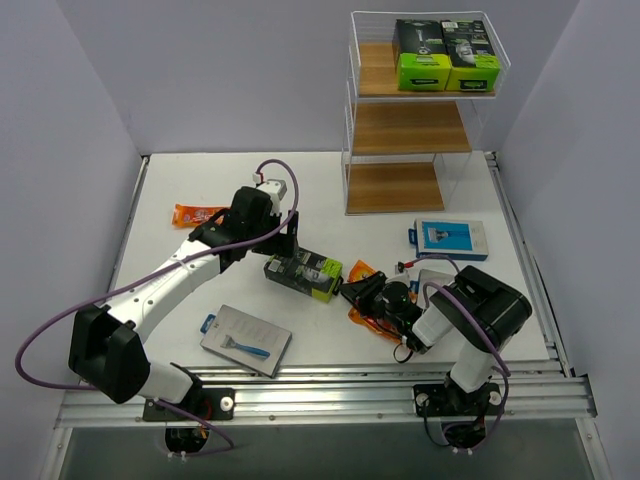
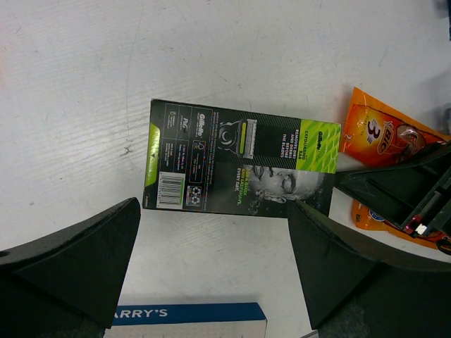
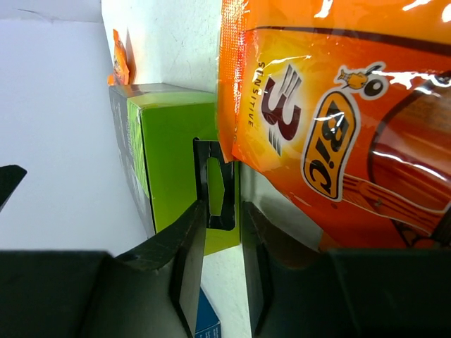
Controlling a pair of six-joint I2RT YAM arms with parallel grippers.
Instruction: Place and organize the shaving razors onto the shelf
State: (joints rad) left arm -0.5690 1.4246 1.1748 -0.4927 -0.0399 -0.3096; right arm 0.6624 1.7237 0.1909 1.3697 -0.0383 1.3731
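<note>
The shelf (image 1: 405,128) stands at the back right, with two black-and-lime razor boxes (image 1: 422,55) side by side on its top board. A third such box (image 1: 303,273) lies flat mid-table. My left gripper (image 1: 287,243) hovers just behind it, wide open and holding nothing; in the left wrist view the box (image 2: 239,165) lies ahead of the gripper (image 2: 213,211). My right gripper (image 1: 350,290) is low on the table at an orange razor packet (image 1: 365,272). Its jaws (image 3: 224,208) stand a narrow gap apart, the packet (image 3: 338,120) lying outside the right finger and the box's green end (image 3: 176,155) just ahead.
A grey card with a blue razor (image 1: 245,340) lies near the front left; its blue edge (image 2: 190,317) shows below the left fingers. A blue card (image 1: 452,239) lies right of centre, and another orange packet (image 1: 195,213) sits at the far left. White walls enclose the table.
</note>
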